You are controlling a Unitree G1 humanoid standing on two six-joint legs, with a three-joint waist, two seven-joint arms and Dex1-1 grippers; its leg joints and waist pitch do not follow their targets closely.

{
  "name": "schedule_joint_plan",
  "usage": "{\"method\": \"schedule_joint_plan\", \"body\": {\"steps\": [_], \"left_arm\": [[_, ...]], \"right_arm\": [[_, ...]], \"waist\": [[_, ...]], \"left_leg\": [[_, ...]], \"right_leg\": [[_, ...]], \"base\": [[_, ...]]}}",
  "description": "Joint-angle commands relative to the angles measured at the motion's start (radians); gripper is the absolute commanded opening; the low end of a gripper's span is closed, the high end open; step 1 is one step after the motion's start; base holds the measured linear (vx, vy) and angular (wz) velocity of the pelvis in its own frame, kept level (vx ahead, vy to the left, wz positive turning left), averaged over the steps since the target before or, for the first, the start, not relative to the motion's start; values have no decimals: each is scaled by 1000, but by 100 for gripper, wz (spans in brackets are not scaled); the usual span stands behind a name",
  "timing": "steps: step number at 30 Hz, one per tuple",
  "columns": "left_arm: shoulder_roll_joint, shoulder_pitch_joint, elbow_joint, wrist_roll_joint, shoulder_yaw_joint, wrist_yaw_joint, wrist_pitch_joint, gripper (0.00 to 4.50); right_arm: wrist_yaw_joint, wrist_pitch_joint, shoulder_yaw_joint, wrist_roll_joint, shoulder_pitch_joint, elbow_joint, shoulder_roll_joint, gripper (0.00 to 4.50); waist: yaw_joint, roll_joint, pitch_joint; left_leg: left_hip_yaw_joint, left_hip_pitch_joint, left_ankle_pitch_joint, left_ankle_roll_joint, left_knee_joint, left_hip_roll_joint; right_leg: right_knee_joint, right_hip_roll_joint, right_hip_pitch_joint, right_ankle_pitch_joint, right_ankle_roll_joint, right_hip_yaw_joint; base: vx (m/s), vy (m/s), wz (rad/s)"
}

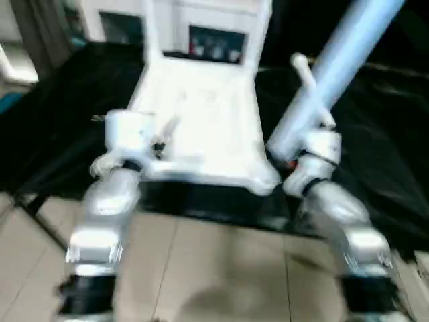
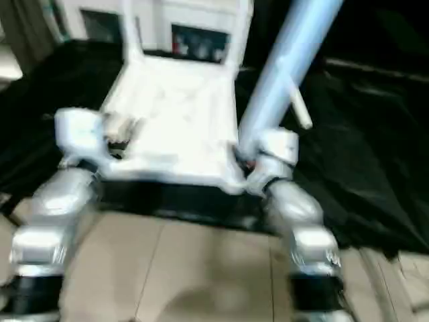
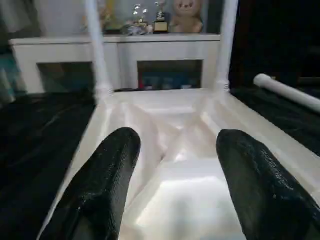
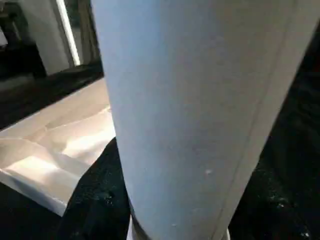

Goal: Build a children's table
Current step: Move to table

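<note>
Leg fitting in hand: right tool (image 1: 295, 155) closed round leg (image 1: 335, 70), left tool (image 3: 172, 187) open over tabletop (image 1: 201, 127); leg end to be lowered into near-right corner socket, lower centre of frame.

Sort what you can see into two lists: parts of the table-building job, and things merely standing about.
Job: tabletop, upside down; two fitted legs; leg in right gripper; loose leg on black cloth.

Standing about: white cabinet; teddy bear; trophies.
</note>
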Motion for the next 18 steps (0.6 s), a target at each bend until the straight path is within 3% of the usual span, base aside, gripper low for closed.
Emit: {"method": "schedule_joint_plan", "body": {"steps": [1,2,3,4,5,6,7,8,9,10,11,12,13,14,15,16,17,18], "left_arm": [[-16,-11,-3,-1,-39,-14,-3,298],[-15,-13,0,-1,-39,-14,-5,298],[-14,-14,4,-2,-40,-15,-6,298],[-12,-14,7,-2,-40,-15,-9,298],[-10,-14,9,-2,-39,-17,-10,298],[-8,-14,12,-3,-39,-18,-12,298],[-6,-15,15,-4,-38,-20,-13,298],[-5,-15,16,-5,-37,-21,-13,298],[-5,-16,18,-3,-36,-23,-14,298],[-5,-16,19,-2,-34,-27,-14,298],[-4,-16,20,-2,-34,-27,-14,298],[-4,-16,20,-2,-34,-27,-14,298],[-3,-17,22,-2,-34,-28,-15,298],[-3,-17,22,-2,-34,-28,-15,298],[-2,-18,24,-2,-35,-28,-16,298],[0,-19,27,-3,-36,-28,-17,298],[2,-20,29,-3,-36,-28,-18,298],[4,-20,31,-4,-36,-29,-19,298]], "right_arm": [[-4,-17,-44,-1,5,-1,-29,193],[-4,-18,-44,-1,3,1,-29,193],[-3,-19,-45,-1,2,4,-29,193],[-2,-21,-45,-1,0,7,-29,193],[-1,-22,-45,-1,0,8,-29,193],[-1,-23,-45,-1,-2,10,-29,193],[-1,-24,-45,-2,-4,13,-27,193],[-1,-24,-43,-2,-5,14,-26,193],[-2,-25,-42,-1,-5,15,-27,193],[-3,-26,-38,0,-6,16,-26,193],[-3,-26,-37,0,-6,17,-26,193],[-3,-27,-37,1,-7,17,-26,193],[-2,-28,-34,1,-7,20,-27,193],[-2,-28,-34,1,-7,20,-27,193],[-1,-29,-34,0,-8,22,-25,193],[2,-28,-35,-2,-10,25,-24,193],[4,-28,-36,-4,-11,27,-22,193],[5,-29,-35,-5,-12,28,-21,193]], "waist": [[14,-48,-21],[14,-48,-21],[39,-54,-58],[43,-38,-48],[40,-29,-38],[38,-21,-37],[25,17,-22],[23,37,-20],[-16,74,-3],[-35,92,-16],[-47,86,-41],[-52,85,-45],[-57,72,-37],[-59,67,-41],[-61,49,-35],[-59,39,-35],[-33,-4,-38],[-8,-16,-35]], "left_leg": [[72,-17,-7,272,-45,-36],[72,-17,-7,272,-45,-36],[26,-69,-33,189,76,-44],[4,-117,32,84,109,-27],[-2,-118,52,61,108,-17],[-4,-117,74,44,102,-5],[-2,-102,133,46,13,35],[7,-71,110,57,-29,44],[-25,-59,-119,36,-114,73],[-70,-8,-264,28,-137,108],[-120,75,-465,50,-156,155],[-130,86,-456,89,-154,155],[-112,84,-357,229,-145,139],[-105,87,-315,265,-141,129],[-73,71,-266,290,-139,101],[-48,58,-264,275,-136,78],[22,-16,-251,222,-84,9],[42,-51,-189,195,-8,-27]], "right_leg": [[-229,-33,85,-95,-10,102],[-229,-33,85,-95,-10,102],[-248,-139,203,-360,-98,188],[-238,-139,229,-225,-278,194],[-244,-144,225,-188,-324,177],[-251,-149,218,-163,-368,161],[-272,-107,184,-267,-376,69],[-281,-83,174,-315,-344,38],[-218,10,162,-303,-244,-33],[-156,40,122,-252,-205,-41],[-82,18,76,-106,-155,-30],[-67,17,60,-49,-118,-31],[-55,5,25,37,-53,-28],[-59,0,18,61,-49,-27],[-98,-15,27,102,-60,-17],[-134,-28,43,119,-75,-5],[-221,-81,129,-9,-120,62],[-268,-137,178,-198,-152,118]], "base": [[34,-51,-4],[62,-54,6],[74,-50,8],[74,-50,8],[89,-46,6],[90,5,-4],[90,5,-4],[97,58,-1],[124,91,-1],[124,91,-1],[138,60,0],[128,18,7],[128,18,7],[114,-5,1],[107,-45,2],[107,-45,2],[95,-101,10],[117,-100,0]]}}
